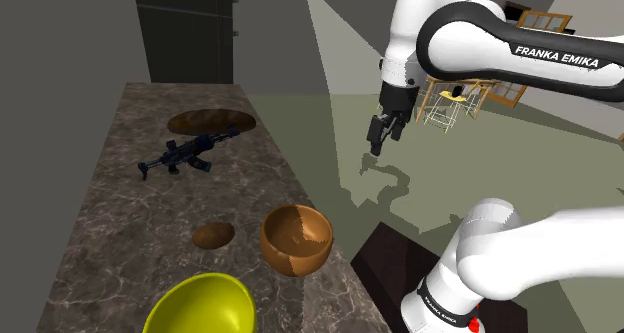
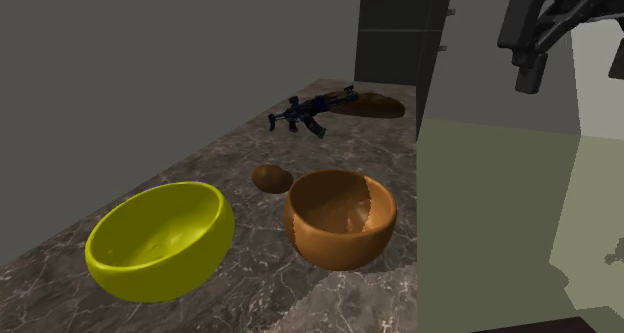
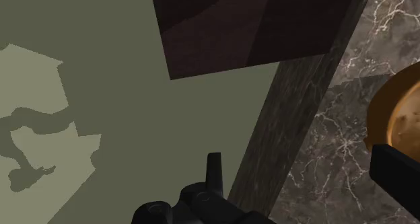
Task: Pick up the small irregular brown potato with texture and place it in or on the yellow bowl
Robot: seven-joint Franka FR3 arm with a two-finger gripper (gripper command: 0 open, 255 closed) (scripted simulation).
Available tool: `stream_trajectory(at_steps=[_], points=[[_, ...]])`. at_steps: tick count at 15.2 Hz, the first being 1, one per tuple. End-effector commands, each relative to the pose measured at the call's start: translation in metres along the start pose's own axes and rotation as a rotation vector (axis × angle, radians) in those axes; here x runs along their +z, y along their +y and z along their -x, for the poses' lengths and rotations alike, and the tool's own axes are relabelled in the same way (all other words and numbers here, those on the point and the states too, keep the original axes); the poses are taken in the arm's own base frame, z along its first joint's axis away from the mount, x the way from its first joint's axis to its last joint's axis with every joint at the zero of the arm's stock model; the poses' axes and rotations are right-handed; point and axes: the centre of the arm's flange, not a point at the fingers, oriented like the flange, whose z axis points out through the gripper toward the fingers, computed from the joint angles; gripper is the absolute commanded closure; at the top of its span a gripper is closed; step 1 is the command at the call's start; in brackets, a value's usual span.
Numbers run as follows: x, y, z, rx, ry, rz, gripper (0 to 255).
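The small brown potato (image 1: 213, 235) (image 2: 271, 177) lies on the marble counter (image 1: 120, 211) between the yellow bowl (image 1: 200, 306) (image 2: 160, 239) and a toy rifle. The yellow bowl stands upright at the counter's near end, with nothing in it. My black gripper (image 1: 380, 143) (image 2: 527, 76) hangs in the air beyond the counter's edge, over the floor, well away from the potato. In the wrist view the gripper (image 3: 306, 182) is open, its fingers (image 3: 214, 175) wide apart with nothing between them.
A brown bowl (image 1: 297, 238) (image 2: 340, 219) (image 3: 397, 115) stands beside the potato, near the counter's edge. Farther back lie a dark toy rifle (image 1: 188, 153) (image 2: 310, 111) and a flat brown oval dish (image 1: 210, 121) (image 2: 375, 104). The dark stand (image 3: 256, 27) sits on the floor beside the counter.
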Motion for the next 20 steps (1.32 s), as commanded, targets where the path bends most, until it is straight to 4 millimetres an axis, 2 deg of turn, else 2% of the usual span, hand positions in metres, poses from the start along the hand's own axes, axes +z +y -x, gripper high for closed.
stream_trajectory(at_steps=[1, 11, 20], points=[[0.000, 0.000, 0.000, 0.000, 0.000, 0.000, 0], [0.045, -0.083, -0.088, -0.207, -0.004, -0.037, 0], [0.083, -0.172, -0.151, -0.394, -0.007, -0.069, 0]])
